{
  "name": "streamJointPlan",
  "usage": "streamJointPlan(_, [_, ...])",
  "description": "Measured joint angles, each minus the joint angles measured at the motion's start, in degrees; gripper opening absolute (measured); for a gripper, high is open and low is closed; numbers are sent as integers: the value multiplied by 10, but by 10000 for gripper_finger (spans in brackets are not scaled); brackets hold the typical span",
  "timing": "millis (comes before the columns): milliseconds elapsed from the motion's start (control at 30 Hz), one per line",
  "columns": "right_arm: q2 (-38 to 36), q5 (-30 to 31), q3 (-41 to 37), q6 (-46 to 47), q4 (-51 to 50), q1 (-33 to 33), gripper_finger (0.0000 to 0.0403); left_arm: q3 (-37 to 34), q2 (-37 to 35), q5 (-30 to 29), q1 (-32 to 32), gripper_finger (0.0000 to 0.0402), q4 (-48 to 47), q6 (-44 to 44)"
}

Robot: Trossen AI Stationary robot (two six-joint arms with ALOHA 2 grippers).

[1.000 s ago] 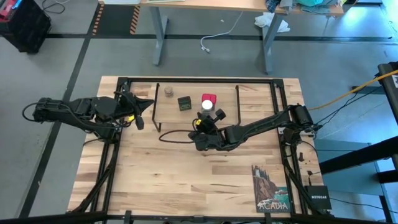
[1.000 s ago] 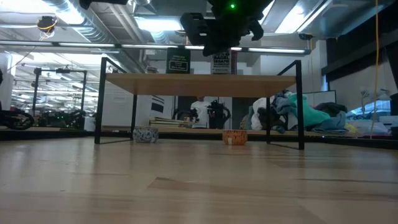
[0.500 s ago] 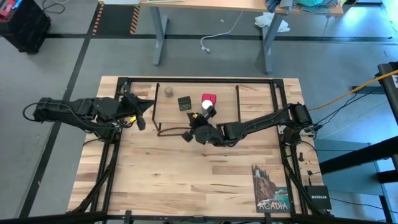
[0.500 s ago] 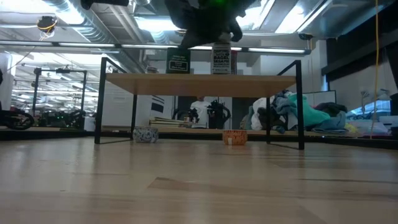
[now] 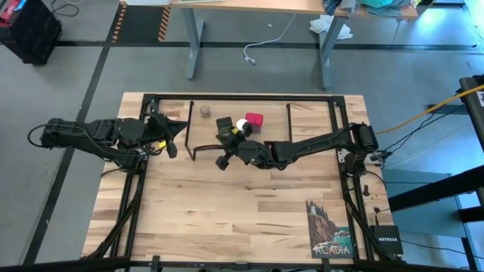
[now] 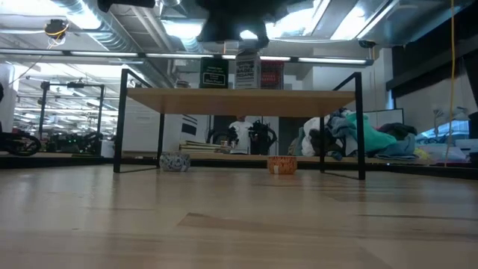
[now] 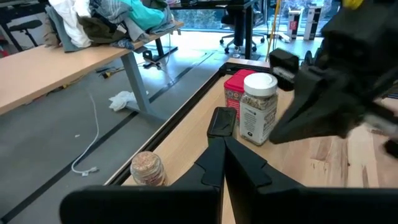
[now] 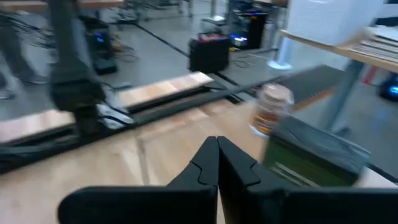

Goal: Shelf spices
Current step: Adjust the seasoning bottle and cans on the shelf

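Observation:
The shelf [image 5: 274, 113], a light-wood plank on black wire legs, carries all the spices. The tan-grey jar [image 5: 205, 111] is farthest left, then the dark tin [image 5: 224, 125], the white-capped jar [image 5: 242, 125] and the red tin [image 5: 255, 121]. In the low view the white-capped jar [image 6: 246, 71] stands upright on the plank [image 6: 299, 99], between the dark tin [image 6: 214, 75] and the red tin [image 6: 272, 75]. My right gripper [image 8: 217, 144] is shut and empty over the shelf's near side [image 5: 227, 147], pointing far-left past the dark tin [image 8: 314, 155]. My left gripper [image 7: 221, 146] is shut beside the shelf's left end [image 5: 172, 130]. My right gripper has nothing between its shut fingers. Its dark body [image 7: 329, 93] stands right beside the white-capped jar [image 7: 258, 106], on the near side. I cannot tell whether it touches the jar. The jar stands upright on the shelf.
A black frame runs along the table's edges [image 5: 227, 97]. A small picture book [image 5: 329, 228] and a dark box [image 5: 387, 240] lie at the table's near right corner. Bare wood lies between the shelf and the near edge.
My right gripper has swept toward the table's left along the shelf's near side. It has also risen toward the top of the low view. The white-capped jar has slid left along the plank, from in front of the red tin to between the dark and red tins, staying upright.

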Motion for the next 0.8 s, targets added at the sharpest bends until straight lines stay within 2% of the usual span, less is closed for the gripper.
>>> streamJointPlan(167, [0,-60,23,-9,-6,8,0,0,0,0,0,4,0,5])
streamJointPlan(333, [0,-87,61,-75,-12,28,0,0,0,0,0,4,0,6])
streamJointPlan(400, [0,-57,89,-103,-52,39,0,0,0,0,0,4,0,4])
streamJointPlan(500, [0,34,152,-118,-174,52,0,0,0,0,0,4,-1,1])
streamJointPlan(700, [0,207,244,-69,-418,65,0,0,0,0,0,4,-10,-3])
streamJointPlan(800, [-6,232,280,-22,-523,71,0,0,0,0,0,4,-19,-6])
